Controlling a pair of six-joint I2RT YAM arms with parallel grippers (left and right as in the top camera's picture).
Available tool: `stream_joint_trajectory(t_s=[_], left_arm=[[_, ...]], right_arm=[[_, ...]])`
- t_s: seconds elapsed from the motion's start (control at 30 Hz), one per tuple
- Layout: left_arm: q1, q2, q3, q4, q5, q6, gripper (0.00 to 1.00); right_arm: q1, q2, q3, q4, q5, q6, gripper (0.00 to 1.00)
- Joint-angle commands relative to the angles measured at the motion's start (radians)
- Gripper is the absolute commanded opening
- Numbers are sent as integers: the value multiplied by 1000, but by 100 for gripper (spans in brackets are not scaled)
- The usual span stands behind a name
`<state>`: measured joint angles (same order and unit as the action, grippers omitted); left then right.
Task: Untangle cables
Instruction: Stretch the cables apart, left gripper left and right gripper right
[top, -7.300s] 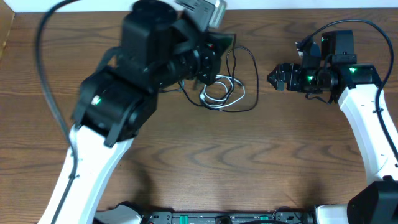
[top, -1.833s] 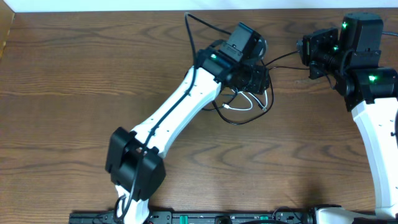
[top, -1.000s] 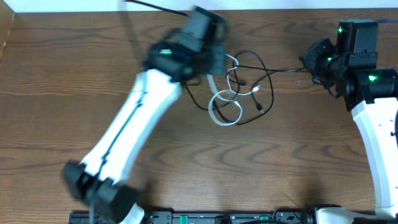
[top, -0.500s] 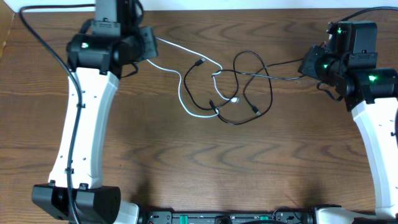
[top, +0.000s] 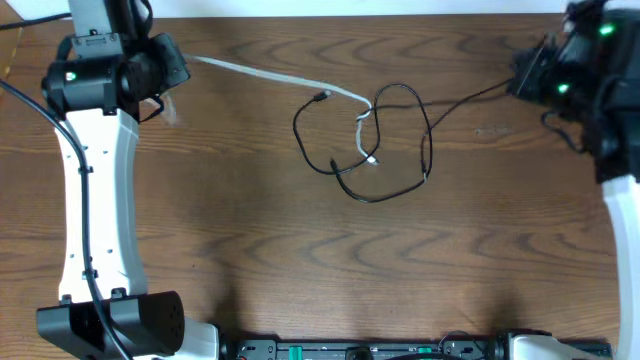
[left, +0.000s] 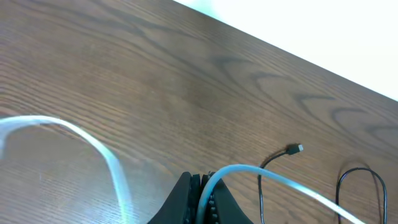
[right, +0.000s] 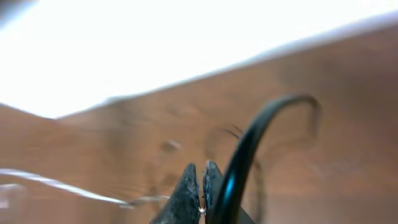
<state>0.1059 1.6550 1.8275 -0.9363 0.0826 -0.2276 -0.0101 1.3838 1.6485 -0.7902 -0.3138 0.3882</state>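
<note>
Two hands: left hand (left: 200, 194) and right hand (right: 200, 185) sit well apart, at opposite far corners of the wooden table (top: 300, 280).
Left hand's state: fingers squeezed together on the white cable (top: 265, 76), which comes out from between the tips.
White cable's run: from the left hand it stretches in a nearly straight line toward the right hand, meets the tangle (top: 365, 140), then bends down through it. A short spare end arcs out on the left hand's other side, blurred.
Right hand's state: fingers pressed narrow on the black cable (top: 470, 103). Its wrist view is blurred, with the cord rising right beside the tips.
Black cable's run: one strand leads from the right hand toward the left hand and into the tangle.
Tangle's place: lying on the table between the two hands, touching neither.
Tangle's make-up: black loops crossing the white cable; how many black cords form them I cannot tell.
Black plug (left: 297, 148): a free end on the tangle's side facing the left hand, resting on the table.
</note>
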Motion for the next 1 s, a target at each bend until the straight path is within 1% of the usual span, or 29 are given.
stream_joint_trajectory(t_s=[0.0,0.17,0.27,0.37,0.53,0.63,0.67,0.77,0.8,0.87,0.97], left_arm=[[0,14,8,3,-17,18,7],[0,49,8,2,-77,18,8],[0,79,8,3,-78,17,7],[0,109,8,11,-66,18,7],[2,163,8,53,-6,18,8],[2,186,8,86,8,19,7],[2,192,8,91,10,27,7],[2,207,8,104,18,64,7],[2,210,8,105,19,78,7],[2,214,8,105,19,109,7],[0,214,8,106,51,171,7]], right_arm=[[-2,-56,107,37,-228,74,1],[-2,-70,168,114,-396,138,1],[-3,-71,184,149,-494,180,1],[-10,-74,198,150,-578,215,1],[-33,-98,203,139,-597,200,1],[-67,-117,203,72,-520,129,1],[-77,-124,203,33,-448,101,1],[-84,-144,203,-113,-129,51,1],[-82,-146,203,-147,-70,35,1],[-80,-147,203,-203,-18,11,1],[-79,-140,203,-229,-77,-33,1]])
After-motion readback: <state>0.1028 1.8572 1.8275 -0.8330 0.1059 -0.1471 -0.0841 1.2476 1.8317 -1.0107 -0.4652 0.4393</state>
